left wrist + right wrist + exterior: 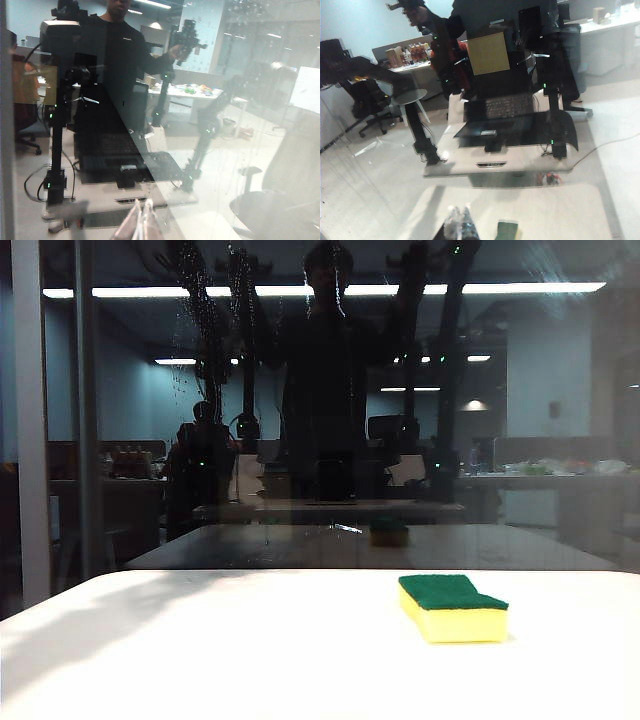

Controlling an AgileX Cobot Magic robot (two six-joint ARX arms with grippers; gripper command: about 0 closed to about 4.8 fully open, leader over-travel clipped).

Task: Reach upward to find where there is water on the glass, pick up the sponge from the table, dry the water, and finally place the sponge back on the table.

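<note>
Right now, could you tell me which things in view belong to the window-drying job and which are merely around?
For the job:
- sponge, lying on the table
- glass with water streaks high up
- left gripper and right gripper, jaws shut, facing the glass

Just around:
- grey frame bar
- reflected office behind the pane

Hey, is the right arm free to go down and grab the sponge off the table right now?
Probably yes: the sponge lies alone on the table, and the right gripper, raised near the glass, holds nothing.

The sponge (453,608) is lying on the counter (200,650), right of middle, before the glass (300,440); water (200,310) is streaking the glass upper left.
</note>
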